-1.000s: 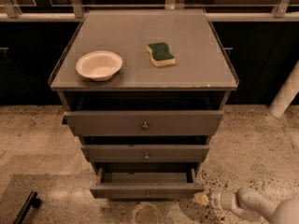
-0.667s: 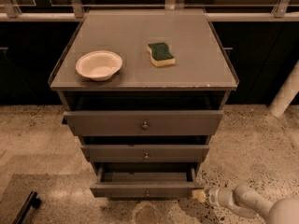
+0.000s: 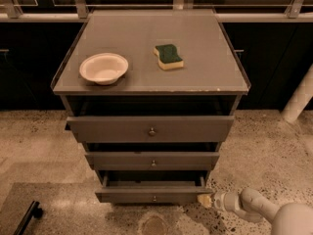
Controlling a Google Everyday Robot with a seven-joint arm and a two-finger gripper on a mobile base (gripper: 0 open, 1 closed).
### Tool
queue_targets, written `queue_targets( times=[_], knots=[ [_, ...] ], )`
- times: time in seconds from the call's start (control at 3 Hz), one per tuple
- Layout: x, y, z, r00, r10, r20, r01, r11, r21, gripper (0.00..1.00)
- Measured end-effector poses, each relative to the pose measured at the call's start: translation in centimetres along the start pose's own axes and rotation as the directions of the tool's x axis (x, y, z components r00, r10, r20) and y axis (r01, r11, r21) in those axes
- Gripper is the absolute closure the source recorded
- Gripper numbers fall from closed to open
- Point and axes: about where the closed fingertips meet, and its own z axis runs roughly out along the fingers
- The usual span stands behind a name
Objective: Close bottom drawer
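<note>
The bottom drawer (image 3: 154, 195) is the lowest and slimmest grey front of three, with a small round knob at its centre. It stands pulled out a little from the cabinet. My gripper (image 3: 204, 200) is low at the drawer front's right end, its pale tip against or very close to the corner. My white arm (image 3: 264, 209) reaches in from the lower right. The middle drawer (image 3: 152, 160) and the top drawer (image 3: 150, 129) also stand partly open.
On the grey cabinet top (image 3: 205, 62) sit a white bowl (image 3: 103, 67) and a green-and-yellow sponge (image 3: 168, 56). A white post (image 3: 298, 102) stands at the right. A dark object (image 3: 27, 218) lies on the speckled floor at lower left.
My gripper has moved left along the floor toward the bottom drawer's right corner. The bottom drawer has gone in a little; the other drawers look unchanged.
</note>
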Motion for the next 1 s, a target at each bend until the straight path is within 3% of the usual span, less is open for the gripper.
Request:
queue_targets(
  times=[0.33, 1.0],
  knots=[
    [0.1, 0.1, 0.0, 1.0, -0.001, 0.0, 0.001, 1.0, 0.0, 1.0],
    [-3.5, 0.0, 2.6, 0.998, -0.015, 0.058, 0.011, 0.9976, 0.068, 1.0]
  ],
)
